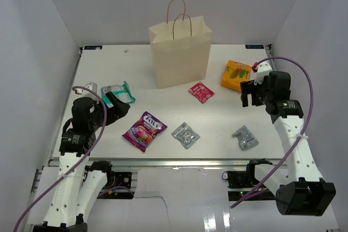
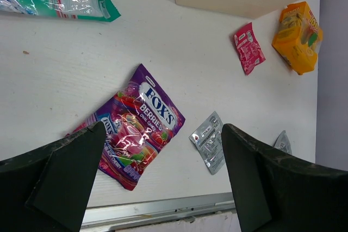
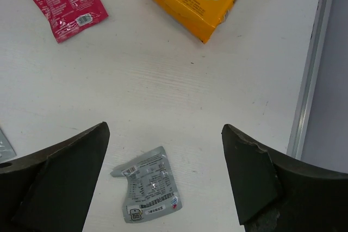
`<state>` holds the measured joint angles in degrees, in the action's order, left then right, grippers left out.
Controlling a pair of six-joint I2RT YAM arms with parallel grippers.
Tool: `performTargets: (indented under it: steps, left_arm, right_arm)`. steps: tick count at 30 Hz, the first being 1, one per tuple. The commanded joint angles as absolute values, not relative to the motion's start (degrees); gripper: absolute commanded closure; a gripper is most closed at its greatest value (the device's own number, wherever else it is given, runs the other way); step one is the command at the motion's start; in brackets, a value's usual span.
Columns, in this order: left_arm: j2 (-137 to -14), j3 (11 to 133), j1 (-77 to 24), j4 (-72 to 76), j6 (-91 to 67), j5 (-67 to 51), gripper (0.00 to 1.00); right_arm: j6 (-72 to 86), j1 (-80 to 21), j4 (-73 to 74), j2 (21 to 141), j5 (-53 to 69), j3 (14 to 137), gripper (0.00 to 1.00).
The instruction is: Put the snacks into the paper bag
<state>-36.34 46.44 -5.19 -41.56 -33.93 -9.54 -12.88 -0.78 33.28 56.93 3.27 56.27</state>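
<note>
Top external: left end effector [image 1: 123, 107] and right end effector [image 1: 249, 95] spread, empty. First pick pending; we must lower left onto purple candy bag [image 1: 144, 130].

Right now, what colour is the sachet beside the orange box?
The sachet is red-pink; right wrist shows best.
</note>
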Motion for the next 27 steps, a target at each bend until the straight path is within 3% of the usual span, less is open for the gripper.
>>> performTargets:
  steps: [1, 6, 10, 16, 20, 24, 27]
  left_arm:
    - [-35.95, 45.71, -5.01, -41.48, -34.28, -10.37, 0.02]
    - [-35.16, 45.26, -5.01, -41.48, -34.28, -10.46, 0.02]
    - [-35.24, 44.74, -4.92, -41.57, -34.19, -10.90, 0.02]
    - [-36.56, 45.44, -5.01, -41.48, -33.58, -12.21, 0.02]
    - [-36.92, 45.79, -4.92, -41.66, -32.96, -13.27, 0.02]
    - [-35.86, 45.53, -4.92, -42.36, -32.87, -13.10, 0.02]
    - [-35.07, 45.35, -5.01, -43.15, -32.78, -12.66, 0.02]
  right_arm:
    - [-14.50, -0.79, 33.22, 55.64, 6.41, 56.34, 0.10]
    - [-23.00, -0.79, 35.41, 56.60, 14.38, 58.96, 0.10]
    - [-50.54, -1.93, 52.15, 58.62, 30.04, 63.18, 0.10]
    - [-82.11, -4.75, 72.56, 62.05, 33.31, 66.97, 0.07]
    - [-106.18, -4.75, 75.23, 59.07, 25.86, 58.56, 0.05]
    - [-109.17, -5.18, 75.24, 60.90, 19.26, 52.92, 0.06]
    - [-95.19, -6.41, 74.89, 66.69, 18.36, 52.91, 0.04]
